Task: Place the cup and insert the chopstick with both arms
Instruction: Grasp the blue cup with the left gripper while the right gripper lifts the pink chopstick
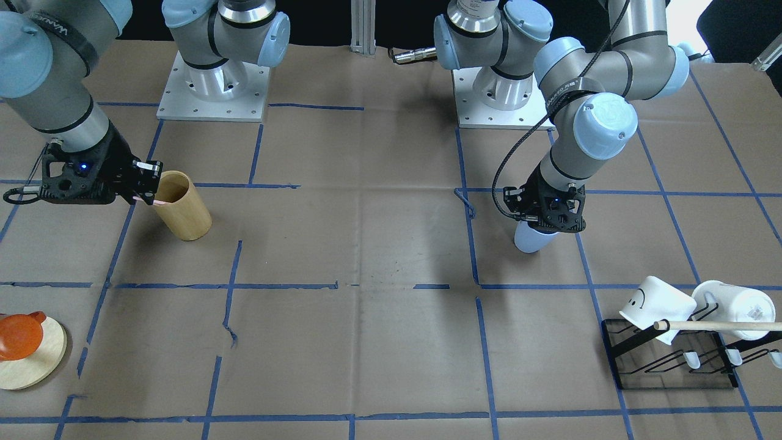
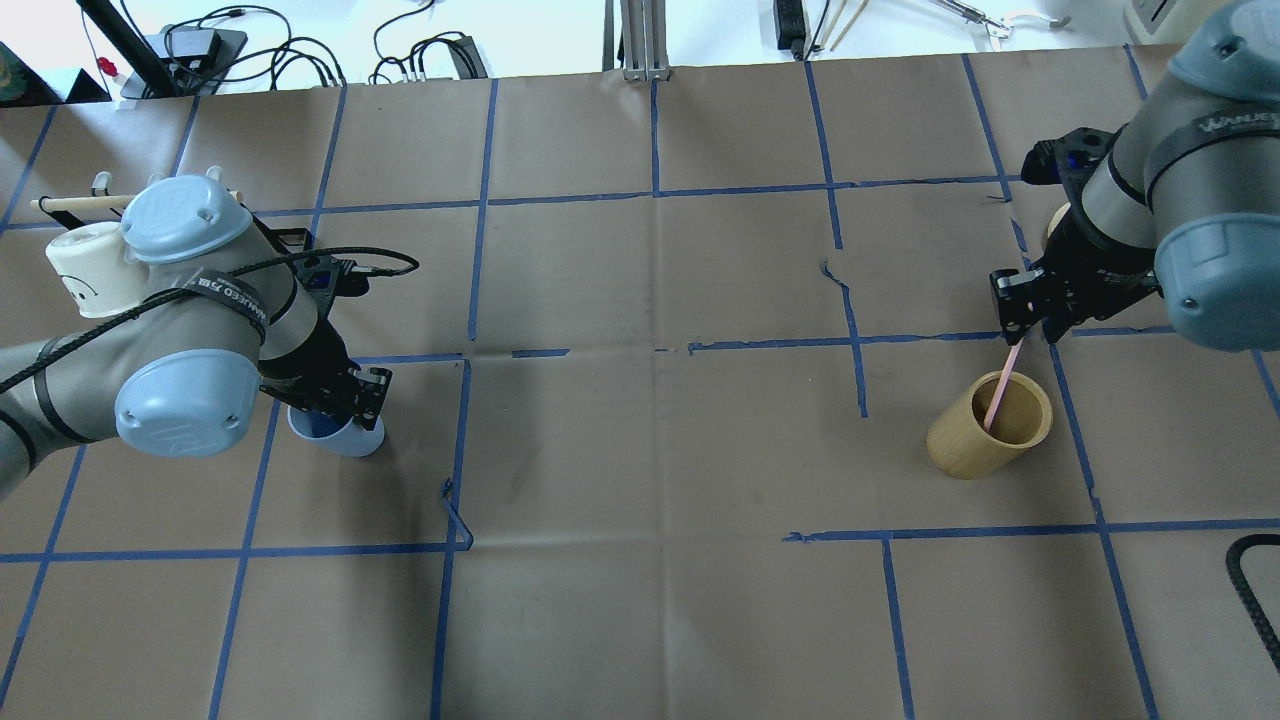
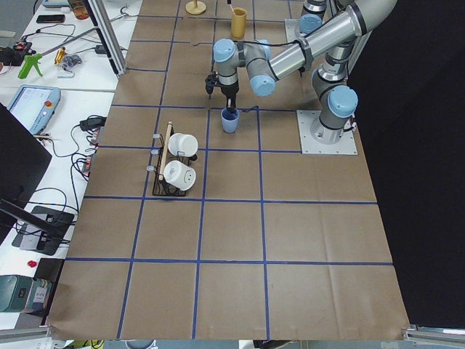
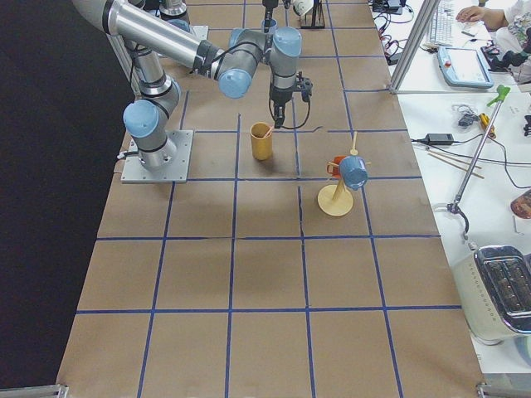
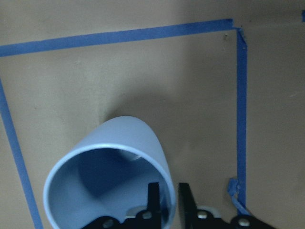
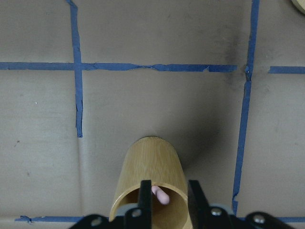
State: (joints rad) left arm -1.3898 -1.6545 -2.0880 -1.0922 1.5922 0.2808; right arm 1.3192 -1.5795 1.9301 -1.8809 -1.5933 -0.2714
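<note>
Work on both jobs looks only just begun to me.

My right gripper (image 6: 167, 191) hangs right over the mouth of the bamboo holder (image 2: 990, 435). The pink chopstick (image 2: 1003, 385) leans inside the bamboo holder, with its low end down in the tube and its top end up between my fingers (image 6: 145, 191). These fingers stand apart, wider than the chopstick, so I think I am not pinching it. If that is right, this arm still has to close on the chopstick and pull it out.

My left gripper (image 5: 169, 193) is far from the bamboo holder, well across the table (image 2: 650, 450). It is closing on the rim of the blue cup (image 5: 95, 176), with one finger inside the cup and one outside. The cup stands mouth up, low at the table. Its bottom sits on the paper.

So here is what I think is left. The cup has to be gripped by the rim. Then my left fingers have to move the cup without tipping it over. A rack with white mugs (image 1: 657, 302) sits even farther from the bamboo holder than the cup does. I leave it alone.
</note>
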